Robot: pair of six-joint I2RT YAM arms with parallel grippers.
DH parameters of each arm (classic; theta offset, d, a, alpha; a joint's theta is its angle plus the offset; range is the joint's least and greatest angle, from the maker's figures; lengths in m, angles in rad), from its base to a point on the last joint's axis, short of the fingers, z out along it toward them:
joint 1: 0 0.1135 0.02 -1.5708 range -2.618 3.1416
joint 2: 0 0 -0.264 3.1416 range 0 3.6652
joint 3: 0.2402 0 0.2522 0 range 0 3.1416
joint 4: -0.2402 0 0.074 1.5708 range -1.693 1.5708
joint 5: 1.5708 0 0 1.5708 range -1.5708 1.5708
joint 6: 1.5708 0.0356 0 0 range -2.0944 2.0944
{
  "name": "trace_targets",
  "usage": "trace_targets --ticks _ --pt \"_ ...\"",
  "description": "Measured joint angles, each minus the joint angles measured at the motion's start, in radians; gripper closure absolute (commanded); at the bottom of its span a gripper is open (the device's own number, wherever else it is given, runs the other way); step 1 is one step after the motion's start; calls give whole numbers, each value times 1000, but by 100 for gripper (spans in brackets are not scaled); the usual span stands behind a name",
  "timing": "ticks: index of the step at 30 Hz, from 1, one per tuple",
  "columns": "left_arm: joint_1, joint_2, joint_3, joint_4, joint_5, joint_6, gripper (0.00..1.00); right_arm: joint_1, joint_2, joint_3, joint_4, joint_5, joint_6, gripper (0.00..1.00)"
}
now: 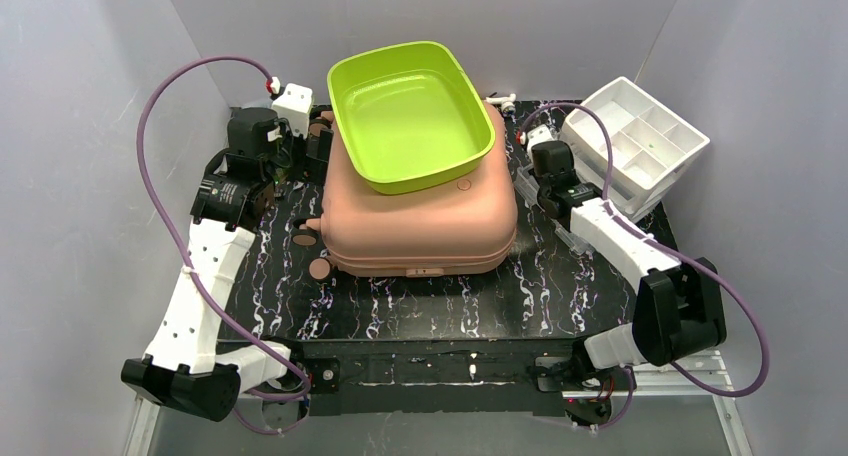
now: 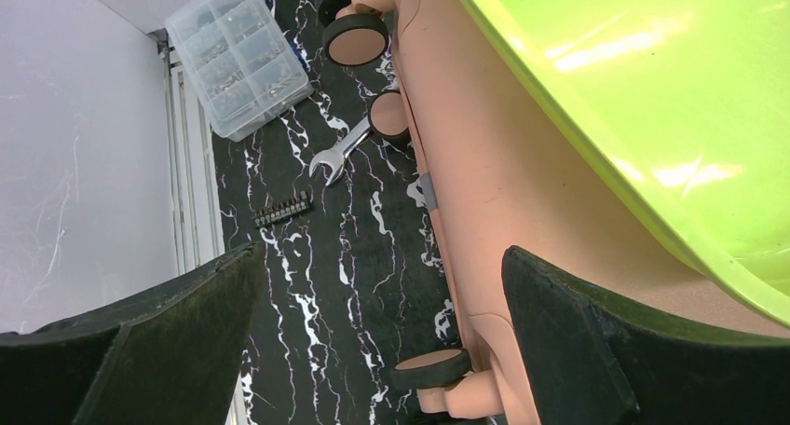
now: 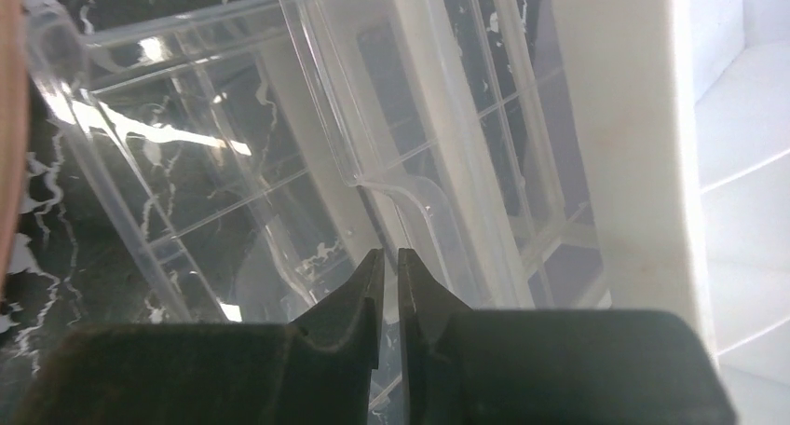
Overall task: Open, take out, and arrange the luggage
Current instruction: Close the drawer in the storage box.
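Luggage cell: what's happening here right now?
The luggage lies closed on the table, a lime-green tray sitting on top. The left gripper is wide open beside its wheeled side, holding nothing. The right gripper is nearly shut at the rim of a clear tray on the right; whether it grips it is unclear. Opening hasn't started.

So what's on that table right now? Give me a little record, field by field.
suitcase: pink, closed, lying flat in the middle
tray: lime green, nothing in it, resting on the suitcase
left gripper: wide open, beside the suitcase's wheels
right gripper: almost closed, tips at a clear box; unclear whether it pinches it
white organizer: tilted, at the far right
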Motion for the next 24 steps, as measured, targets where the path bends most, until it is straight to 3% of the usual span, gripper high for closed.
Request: trace_targets --ticks 14,18,21,24 --pt "0 1 0 0 -6 -7 2 0 21 -24 151 174 -49 83" --pt "0 0 -3 0 -7 -8 2 0 17 24 74 74 -20 84" --pt "5 -2 -4 0 -7 -8 2 -2 -54 82 -46 -147 30 84" --pt "8 -5 -4 0 -8 -8 2 -1 -126 113 -119 -262 51 83"
